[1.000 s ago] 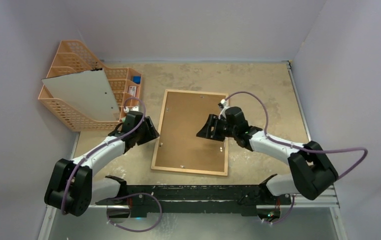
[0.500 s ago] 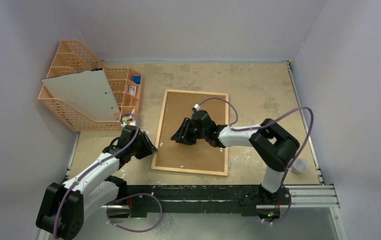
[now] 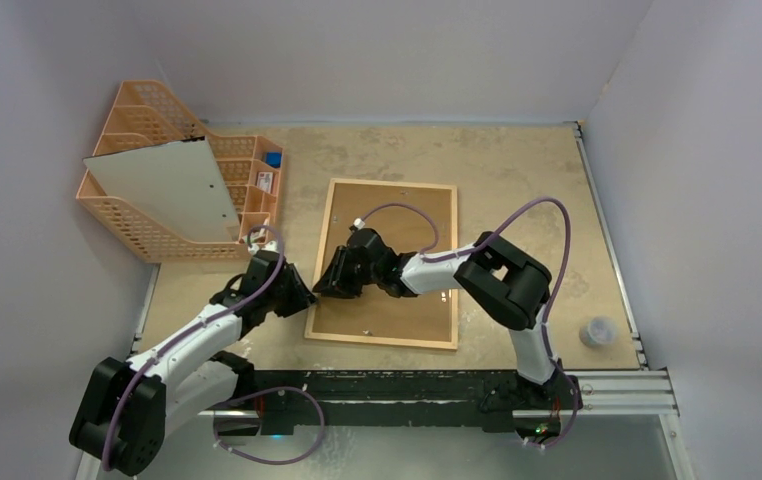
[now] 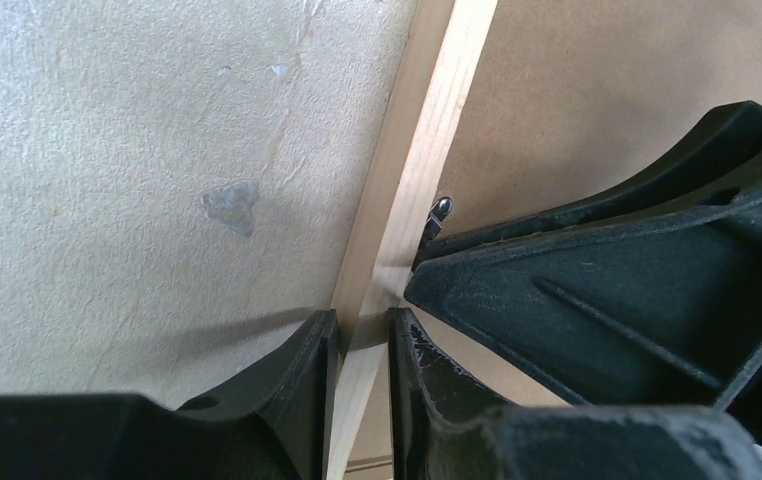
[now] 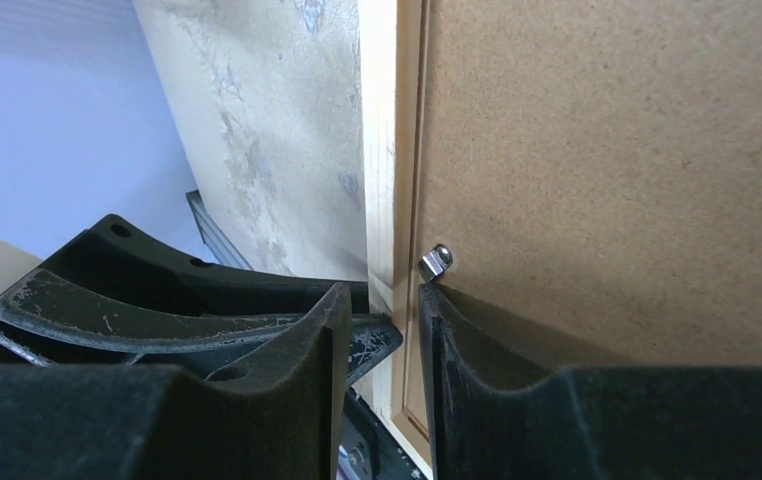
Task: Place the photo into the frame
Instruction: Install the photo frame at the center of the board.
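Observation:
The frame (image 3: pixel 394 183) lies face down on the table, with the brown hardboard panel (image 3: pixel 397 230) set in its back. The photo is hidden. My left gripper (image 3: pixel 302 292) is at the frame's left rail; in the left wrist view (image 4: pixel 362 330) its fingers are closed on the light-wood edging (image 4: pixel 427 130). My right gripper (image 3: pixel 325 288) reaches across the panel to the same spot. Its fingers (image 5: pixel 382 300) are slightly apart, and one fingertip (image 5: pixel 437 310) touches a small metal tab (image 5: pixel 435 260) on the panel's edge. The tab also shows in the left wrist view (image 4: pixel 440 210).
An orange mesh organizer (image 3: pixel 137 230) stands at the back left with a pale grey sheet (image 3: pixel 167 185) leaning on it. A small clear cup (image 3: pixel 597 330) sits near the right front edge. Walls close in on three sides.
My right gripper swept left across the hardboard panel, from its right part to the left rail. My left gripper slid a little toward the front along that rail.

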Controlling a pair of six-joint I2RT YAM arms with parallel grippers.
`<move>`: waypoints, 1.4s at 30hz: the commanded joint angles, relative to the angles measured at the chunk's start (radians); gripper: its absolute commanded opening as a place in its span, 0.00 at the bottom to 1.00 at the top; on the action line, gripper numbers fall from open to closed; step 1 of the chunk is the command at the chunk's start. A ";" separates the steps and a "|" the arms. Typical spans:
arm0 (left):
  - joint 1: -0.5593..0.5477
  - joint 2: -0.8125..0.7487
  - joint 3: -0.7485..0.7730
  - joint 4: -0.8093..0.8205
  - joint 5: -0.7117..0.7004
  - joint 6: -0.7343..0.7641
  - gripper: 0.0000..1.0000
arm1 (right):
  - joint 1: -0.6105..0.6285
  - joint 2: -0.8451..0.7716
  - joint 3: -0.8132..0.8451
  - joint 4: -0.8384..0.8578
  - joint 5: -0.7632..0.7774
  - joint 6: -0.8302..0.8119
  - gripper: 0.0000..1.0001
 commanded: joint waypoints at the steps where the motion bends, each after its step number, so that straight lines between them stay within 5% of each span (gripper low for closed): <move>1: -0.017 0.013 -0.036 -0.050 -0.030 -0.021 0.20 | 0.006 0.020 0.036 -0.029 0.049 0.010 0.34; 16: -0.021 -0.007 -0.032 -0.068 -0.061 -0.026 0.18 | 0.007 -0.076 -0.015 -0.064 0.153 -0.015 0.35; 42: -0.021 -0.001 -0.035 -0.045 -0.034 -0.025 0.18 | 0.016 0.040 0.001 0.020 0.088 0.046 0.33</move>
